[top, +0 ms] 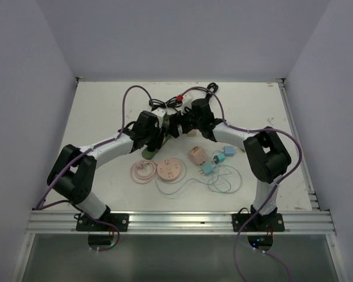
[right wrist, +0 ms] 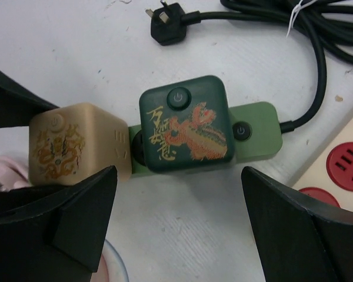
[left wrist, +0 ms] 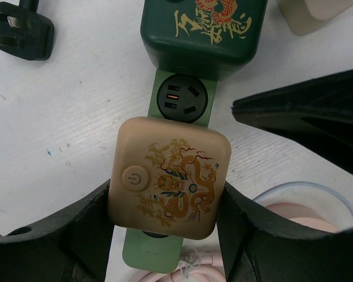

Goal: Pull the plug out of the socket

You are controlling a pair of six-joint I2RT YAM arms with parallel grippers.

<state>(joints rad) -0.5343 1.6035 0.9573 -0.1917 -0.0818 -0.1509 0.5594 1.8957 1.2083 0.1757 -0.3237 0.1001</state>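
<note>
At the far left of the left wrist view, a loose black plug (left wrist: 20, 29) lies on the white table (left wrist: 76, 129), well apart from the work. Moving right, the left gripper (left wrist: 165, 232) pinches the beige plug (left wrist: 169, 176), its dark fingers (left wrist: 70, 235) pressed against both flanks of the cube. That cube sits on one end of the green socket strip (left wrist: 157, 94), flush with it as far as I can tell. Beyond it one socket (left wrist: 182, 98) stands bare, and past that the dark green plug (left wrist: 203, 29) with the gold dragon is seated too. Farther right, the right gripper (right wrist: 176, 229) hangs spread wide, its jaws clear of the dark green plug. Whether one of them brushes the beige cube I cannot tell. I judge the task barely begun: a grip is taken on the beige plug, nothing is lifted free yet, and the pull itself is left. The pictures do not settle which of the two plugs is meant.
</note>
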